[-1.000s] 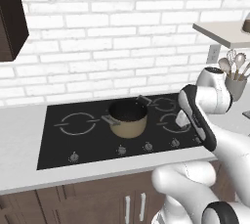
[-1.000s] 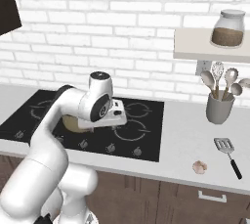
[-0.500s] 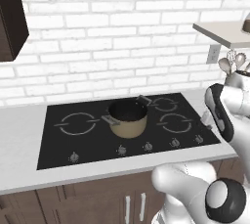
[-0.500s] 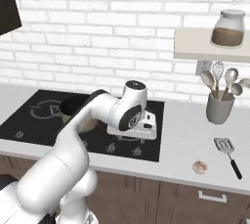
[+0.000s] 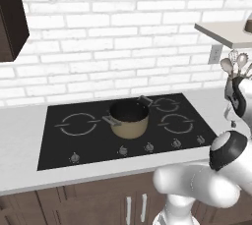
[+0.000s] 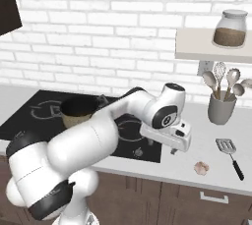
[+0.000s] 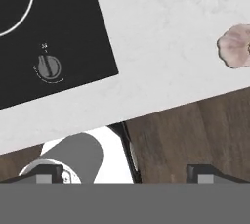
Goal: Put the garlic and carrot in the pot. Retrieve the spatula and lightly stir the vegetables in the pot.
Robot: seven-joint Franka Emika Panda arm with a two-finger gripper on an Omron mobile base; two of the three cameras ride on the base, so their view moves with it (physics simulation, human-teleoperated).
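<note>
We swing off the pot toward the garlic.

In the last second our gripper (image 6: 173, 149) has travelled from beside the pot (image 6: 78, 112) to the hob's right edge, at mid-frame in the right base view. The fingers stand well apart with nothing between them. The garlic (image 6: 201, 168) lies on the counter lower right, the spatula (image 6: 230, 153) just beyond it; we cannot spot the carrot. We judge the garlic pickup comes next.

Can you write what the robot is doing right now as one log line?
gripper: open, empty, near stove's right edge | garlic: on counter | spatula: on counter | pot: on stove
</note>
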